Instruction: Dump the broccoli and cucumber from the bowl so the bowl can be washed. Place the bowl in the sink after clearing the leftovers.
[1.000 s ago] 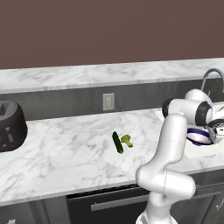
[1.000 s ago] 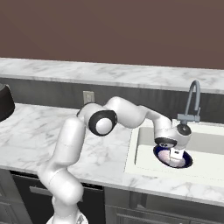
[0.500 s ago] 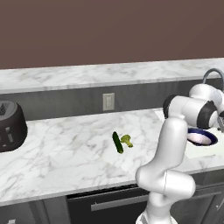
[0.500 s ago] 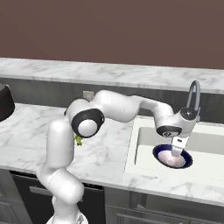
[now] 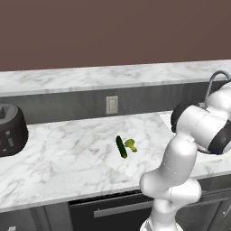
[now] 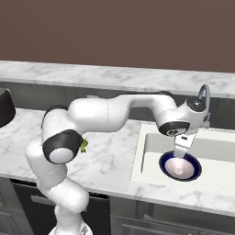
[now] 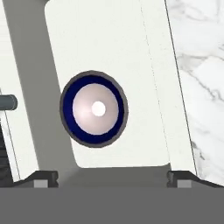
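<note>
In your left base view the arm hides most of the sink, and the faucet is cut off at the edge. In the right base view the arm covers the cucumber and part of the broccoli. The bowl sits flat in the sink, blue rim up, pale inside, with nothing in it. Your tool hangs just above it, wide open, holding nothing. The cucumber lies on the table, just beside the broccoli.
</note>
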Motion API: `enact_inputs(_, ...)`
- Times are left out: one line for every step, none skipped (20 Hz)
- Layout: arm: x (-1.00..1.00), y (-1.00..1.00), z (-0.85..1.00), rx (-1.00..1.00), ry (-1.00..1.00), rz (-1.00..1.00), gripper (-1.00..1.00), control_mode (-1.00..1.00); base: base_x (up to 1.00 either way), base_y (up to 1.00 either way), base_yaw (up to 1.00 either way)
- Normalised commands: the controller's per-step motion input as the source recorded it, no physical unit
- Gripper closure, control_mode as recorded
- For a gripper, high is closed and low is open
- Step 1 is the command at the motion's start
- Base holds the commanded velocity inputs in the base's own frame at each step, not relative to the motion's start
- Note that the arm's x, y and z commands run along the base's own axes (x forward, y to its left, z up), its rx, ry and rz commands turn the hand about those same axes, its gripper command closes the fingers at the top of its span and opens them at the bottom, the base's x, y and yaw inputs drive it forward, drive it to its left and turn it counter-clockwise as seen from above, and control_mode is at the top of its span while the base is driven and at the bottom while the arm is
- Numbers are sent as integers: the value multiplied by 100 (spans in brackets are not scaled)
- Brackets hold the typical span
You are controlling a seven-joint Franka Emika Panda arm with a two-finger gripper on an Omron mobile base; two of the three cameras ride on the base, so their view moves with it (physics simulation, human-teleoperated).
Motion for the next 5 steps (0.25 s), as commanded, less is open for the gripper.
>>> enact_inputs(-74, 100, 73, -1, -7, 0, -100, -100, 0, 0, 0)
enact_inputs(-77, 100, 72, -2, -8, 0, -100, -100, 0, 0, 0)
enact_inputs(-80, 100, 74, -2, -9, 0, -100, -100, 0, 0, 0)
enact_inputs(-79, 100, 73, -3, -9, 0, -100, -100, 0, 0, 0)
enact_inputs(-76, 100, 70, -5, -9, 0, -100, -100, 0, 0, 0)
